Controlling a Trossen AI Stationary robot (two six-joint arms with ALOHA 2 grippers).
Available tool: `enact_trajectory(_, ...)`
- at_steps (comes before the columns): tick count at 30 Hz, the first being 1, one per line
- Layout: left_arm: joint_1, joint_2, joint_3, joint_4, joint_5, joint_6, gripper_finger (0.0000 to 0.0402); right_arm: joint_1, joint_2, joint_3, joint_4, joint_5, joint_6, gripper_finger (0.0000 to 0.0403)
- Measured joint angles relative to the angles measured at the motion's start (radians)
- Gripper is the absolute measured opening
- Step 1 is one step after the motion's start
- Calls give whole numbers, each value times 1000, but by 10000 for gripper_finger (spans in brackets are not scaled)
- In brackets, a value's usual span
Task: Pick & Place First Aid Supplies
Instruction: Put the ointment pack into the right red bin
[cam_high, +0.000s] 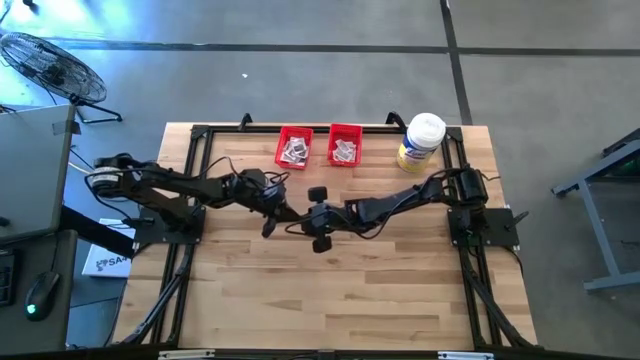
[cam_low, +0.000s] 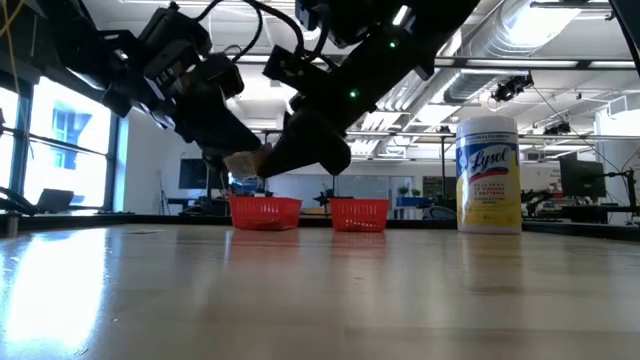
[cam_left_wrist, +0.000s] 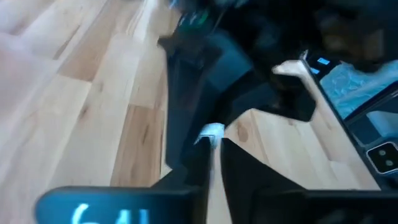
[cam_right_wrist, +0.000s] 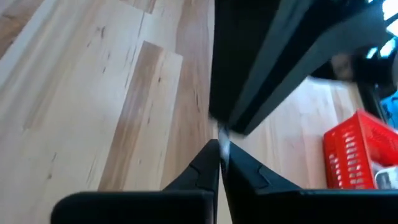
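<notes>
Two grippers (cam_high: 290, 213) meet mid-table | both pinch one packet (cam_left_wrist: 212, 132)

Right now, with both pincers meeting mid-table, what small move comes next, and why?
Probably open the left pincer: it and the right pincer both seem shut on one packet, and only one can carry it to a red bin.

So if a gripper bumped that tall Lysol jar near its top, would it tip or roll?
The Lysol jar stands upright and tall on a narrow base, so a high push would probably tip it. Being round, it would likely roll afterwards.
</notes>
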Motion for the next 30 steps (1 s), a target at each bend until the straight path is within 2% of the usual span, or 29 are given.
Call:
enact_trajectory(3, 0, -48, 10, -41, -17, 26, 64, -1, -10, 0, -59, -4, 37, 2)
enact_trajectory(6, 1, -145, 47, -223, -71, 88, 98, -15, -49, 16, -174, 12, 121, 4)
enact_trajectory(9, 0, -246, 86, -415, -179, 140, 122, -46, -113, 41, -295, 28, 193, 2)
enact_trajectory(15, 0, -411, 100, -692, -388, 124, 133, -173, -228, 59, -452, 69, 454, 1)
enact_trajectory(19, -1, -466, 98, -881, -527, 30, 133, -313, -246, 56, -518, 69, 615, 1)
enact_trajectory(22, -1, -469, 98, -966, -639, -34, 133, -408, -211, 55, -521, 11, 627, 1)
enact_trajectory(26, -1, -460, 98, -1003, -726, -84, 133, -508, -141, 54, -516, -137, 642, 1)
enact_trajectory(28, -1, -460, 98, -1011, -739, -100, 133, -534, -117, 54, -518, -143, 618, 2)
enact_trajectory(30, -1, -460, 98, -1018, -753, -123, 133, -543, -105, 54, -519, -93, 567, 2)
